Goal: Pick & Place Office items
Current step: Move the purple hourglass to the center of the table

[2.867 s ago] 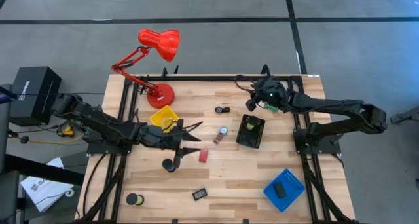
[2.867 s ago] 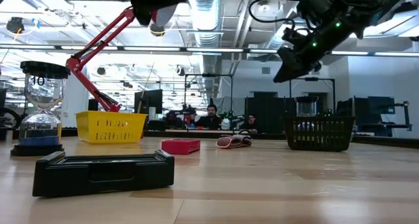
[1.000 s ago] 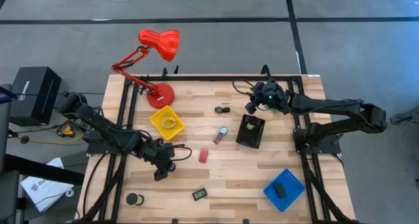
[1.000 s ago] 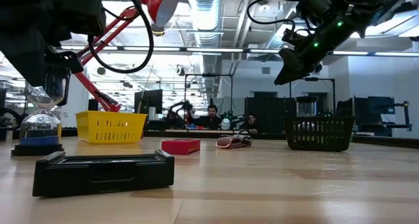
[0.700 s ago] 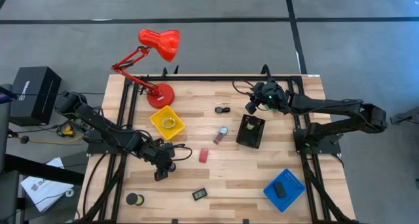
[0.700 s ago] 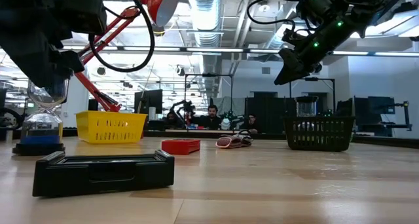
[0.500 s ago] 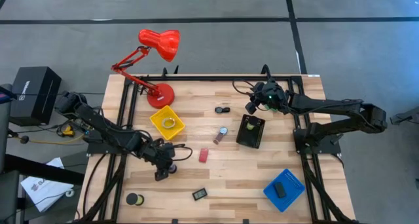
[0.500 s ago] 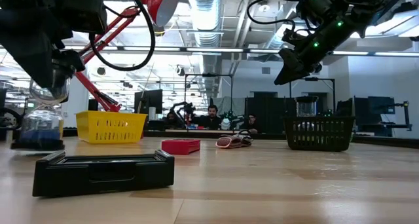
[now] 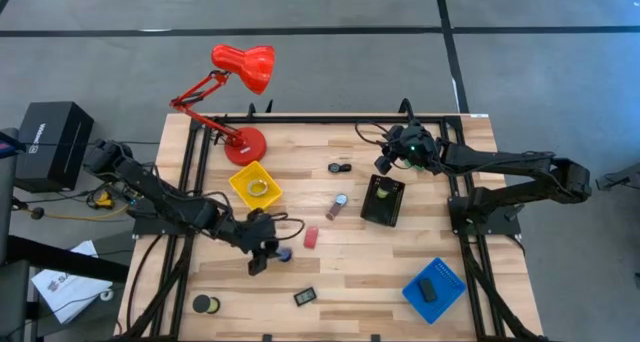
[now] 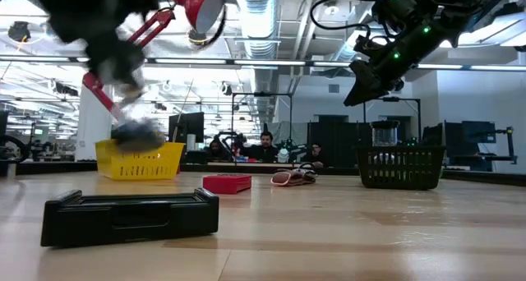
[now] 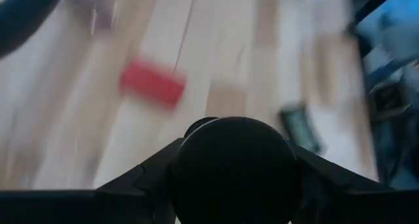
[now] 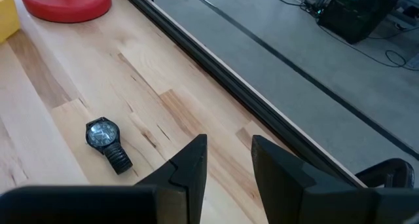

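1. Left gripper point(image 9: 266, 250): it sits at about 8 o'clock from the table's point(image 9: 400, 252) middle. Its fingers are closed against the sides of the hourglass point(image 11: 232, 175), whose round black cap fills the gap between them in the left wrist view.
2. Hourglass: a blue end shows at the gripper's 3 o'clock side in the high view. In the low view it is blurred and hangs off the table, in front of the yellow tray point(image 10: 140, 159).
3. Right gripper point(image 9: 385, 163): it hangs at about 1 o'clock from the middle, over the 12 o'clock edge of the black tray point(image 9: 384, 210). Its fingers point(image 12: 191, 166) stand a little apart with nothing between them.
4. Items on the bare wood:
   - The red block point(image 9: 311, 237) lies just beside the left gripper, at its 2 o'clock.
   - The watch point(image 9: 340, 167) lies at 12 o'clock from the middle.
   - A small pinkish and silvery piece point(image 9: 337, 206) lies near the middle.
   - A black rectangular piece point(image 9: 305, 297) lies at 6 o'clock.
   - A black disc point(image 9: 204, 304) lies at 8 o'clock, near the table's edge.
5. Items in trays:
   - A green piece point(image 9: 380, 192) lies in the black tray.
   - A black block point(image 9: 428, 289) lies in the blue tray point(image 9: 445, 274) at 4 o'clock.
   - A pale ring point(image 9: 258, 189) lies in the yellow tray at 10 o'clock.
6. Red desk lamp point(image 9: 240, 67): its base stands at the 10 o'clock corner.
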